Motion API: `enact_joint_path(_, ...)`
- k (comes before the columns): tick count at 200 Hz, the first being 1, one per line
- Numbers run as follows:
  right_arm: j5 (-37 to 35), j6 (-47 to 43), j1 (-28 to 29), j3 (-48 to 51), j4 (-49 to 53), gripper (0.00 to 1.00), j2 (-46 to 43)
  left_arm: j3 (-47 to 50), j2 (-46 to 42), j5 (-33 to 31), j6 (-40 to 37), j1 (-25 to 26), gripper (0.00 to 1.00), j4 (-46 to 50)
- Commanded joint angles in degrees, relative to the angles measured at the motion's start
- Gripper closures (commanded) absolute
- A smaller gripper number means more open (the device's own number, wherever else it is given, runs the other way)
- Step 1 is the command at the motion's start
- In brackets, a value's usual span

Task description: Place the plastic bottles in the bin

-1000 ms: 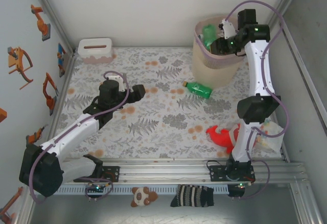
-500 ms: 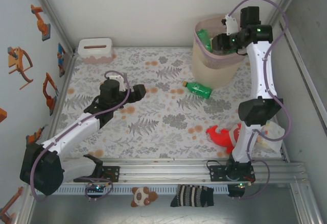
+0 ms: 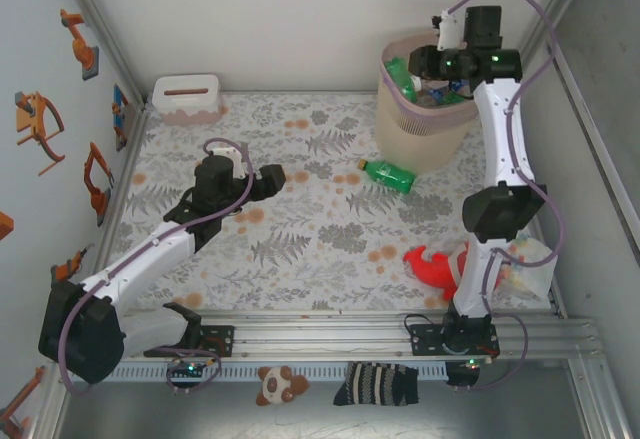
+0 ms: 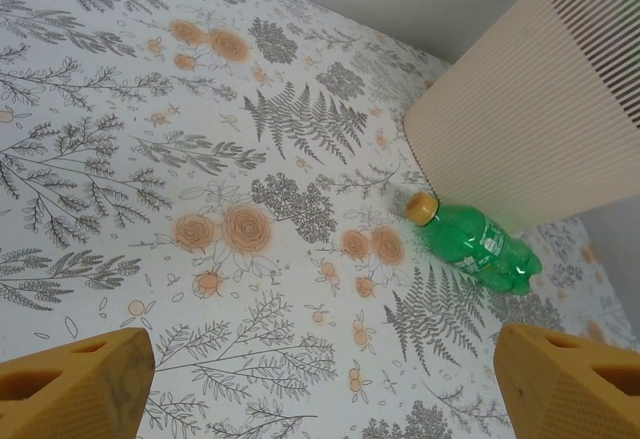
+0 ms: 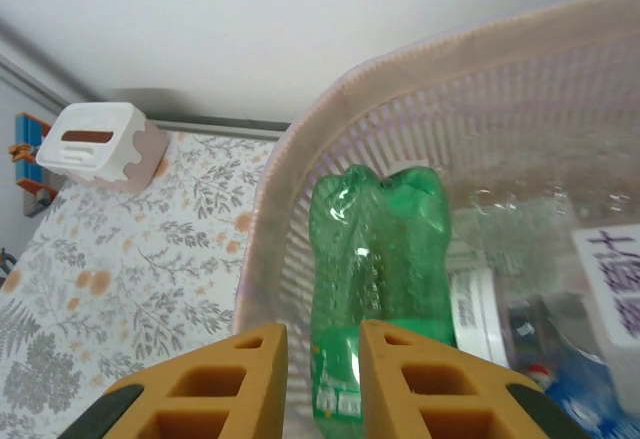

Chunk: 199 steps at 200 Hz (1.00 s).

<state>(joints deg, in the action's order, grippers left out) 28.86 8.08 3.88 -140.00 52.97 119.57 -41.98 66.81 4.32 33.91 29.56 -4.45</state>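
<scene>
Top external view: at nine o'clock the left gripper [image 3: 272,175] hovers, jaws spread wide, empty. One green bottle [image 3: 388,174] lies on its side at its three o'clock, just beside the bin [image 3: 425,139]. Over the bin at one o'clock, the right gripper [image 3: 420,62] is pinched narrow, gripping nothing. Inside the bin lie other bottles [image 3: 403,74].

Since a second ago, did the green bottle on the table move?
No. The green bottle lies at the same spot beside the bin.
</scene>
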Motion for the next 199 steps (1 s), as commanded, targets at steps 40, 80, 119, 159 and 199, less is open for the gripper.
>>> enact_joint_path(40,0.5,1.6,0.8,1.1,-1.6,0.78,7.1,0.5,-2.2,-0.4,-0.2,-0.6,0.13,0.6)
enact_joint_path(80,-0.4,0.5,0.8,1.0,0.9,0.80,6.4,0.7,-2.0,-0.1,-0.1,-0.6,0.13,0.1)
enact_joint_path(119,0.1,1.9,0.8,-0.9,0.0,0.79,1.7,0.5,-1.8,0.3,-0.1,-0.6,0.13,-0.1)
enact_joint_path(159,-7.3,0.2,0.2,-0.3,-0.3,0.76,-2.8,1.2,-2.8,0.2,0.0,-0.7,0.13,0.0)
enact_joint_path(199,-10.2,1.0,-3.2,-1.9,-3.4,0.75,-1.7,1.6,-3.4,0.0,-0.2,-0.8,0.13,0.5)
